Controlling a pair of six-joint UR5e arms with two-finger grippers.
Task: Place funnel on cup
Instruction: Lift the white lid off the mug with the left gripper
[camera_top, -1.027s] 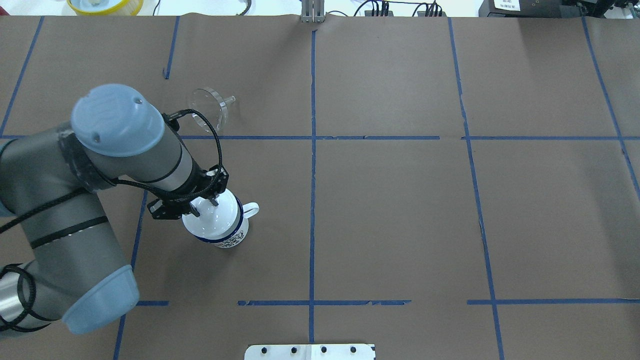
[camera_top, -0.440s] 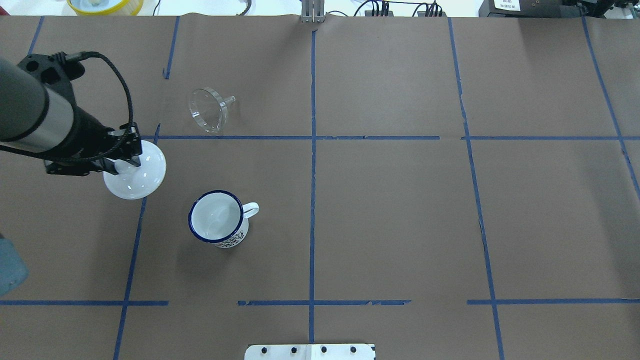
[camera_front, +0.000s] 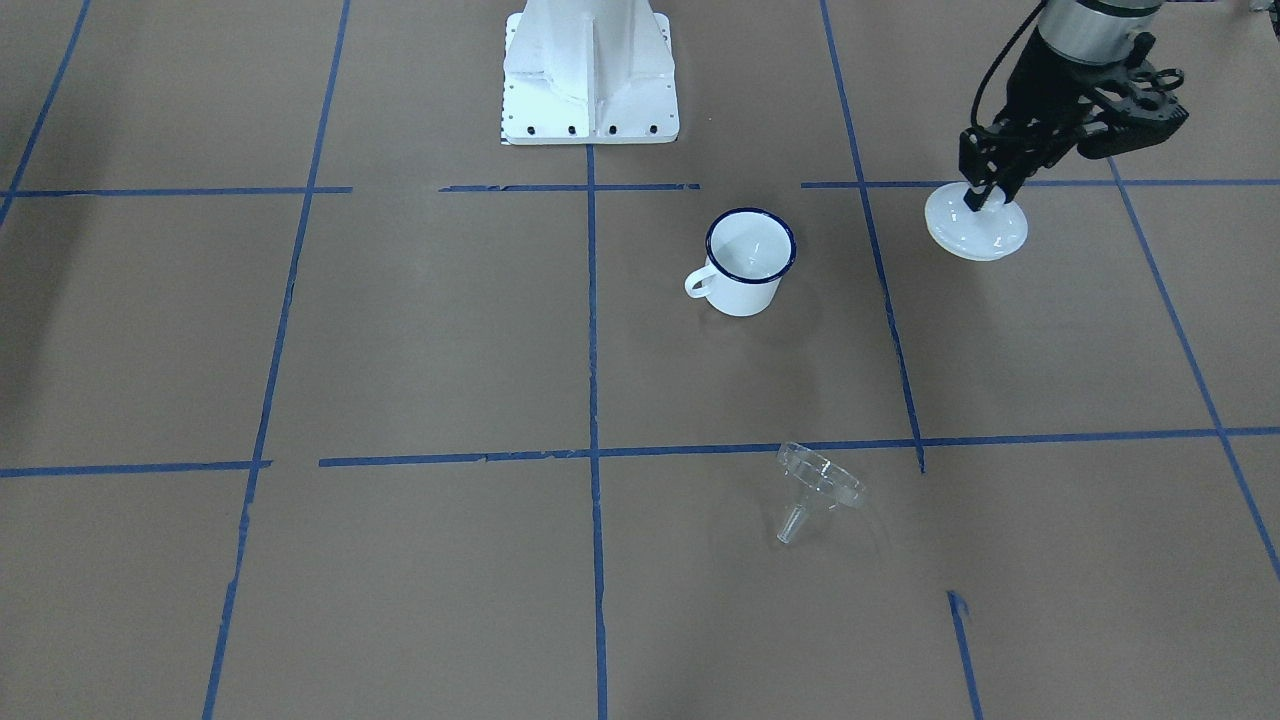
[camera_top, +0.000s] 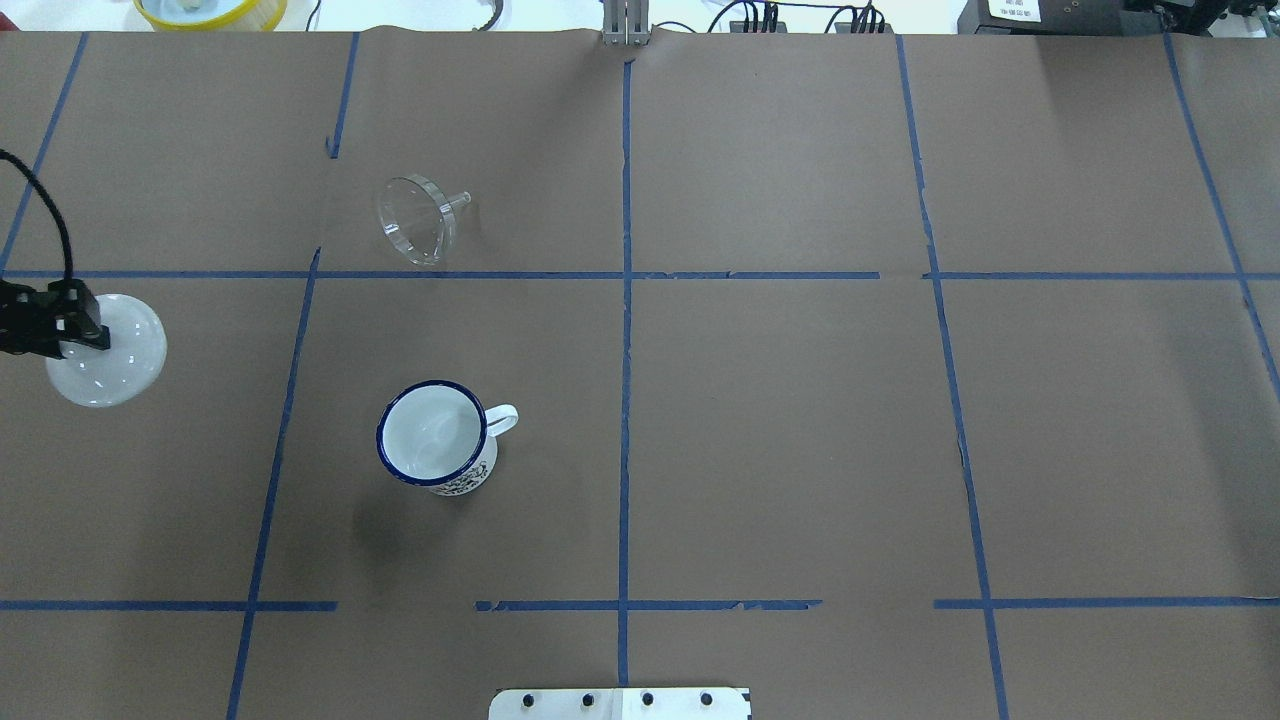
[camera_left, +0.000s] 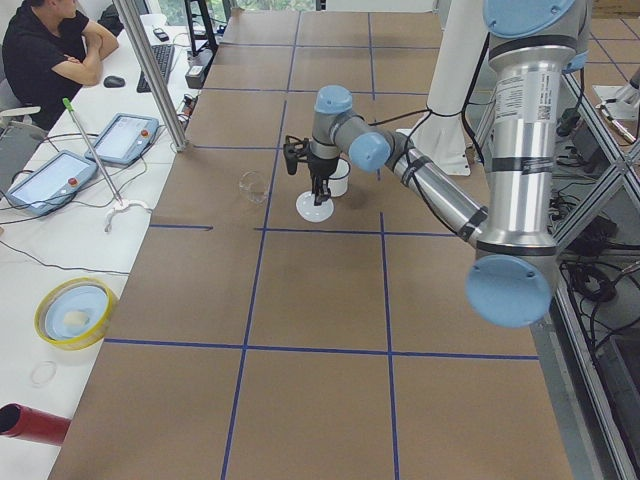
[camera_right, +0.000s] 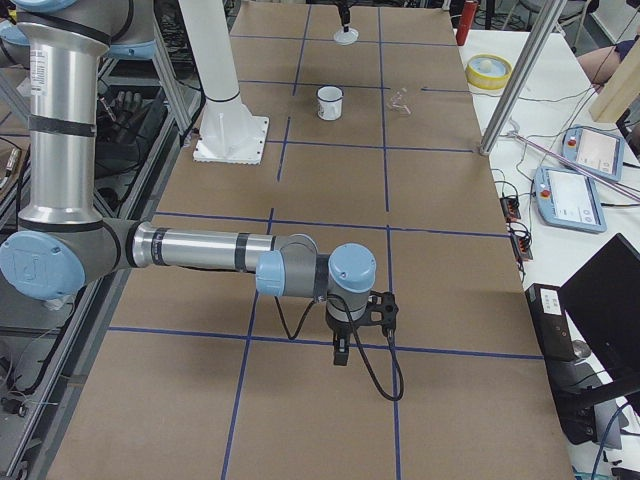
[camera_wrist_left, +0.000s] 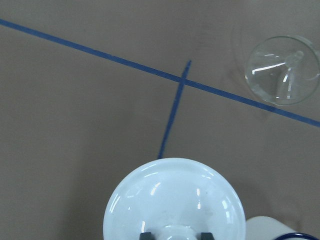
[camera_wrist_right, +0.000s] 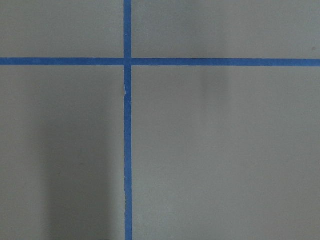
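Observation:
The cup (camera_top: 435, 437), a white enamel mug with a dark blue rim, stands upright and uncovered on the brown table; it also shows in the front-facing view (camera_front: 748, 262). The clear funnel (camera_top: 415, 220) lies on its side beyond the cup, spout pointing right; it also shows in the front-facing view (camera_front: 820, 482) and the left wrist view (camera_wrist_left: 282, 70). My left gripper (camera_top: 85, 335) is shut on the knob of a white round lid (camera_top: 110, 355) at the table's far left, well away from the cup. My right gripper (camera_right: 340, 355) shows only in the exterior right view; it is open and empty.
The robot's white base plate (camera_front: 590, 75) sits at the table's near edge. A yellow bowl (camera_top: 210, 10) lies past the far edge. A metal post (camera_left: 150, 70) and operators' tablets (camera_left: 50, 180) stand beside the table. Blue tape lines grid the surface.
My left gripper lifted the white lid off the cup and carried it leftward across the table. The cup now stands uncovered. The funnel has not moved.

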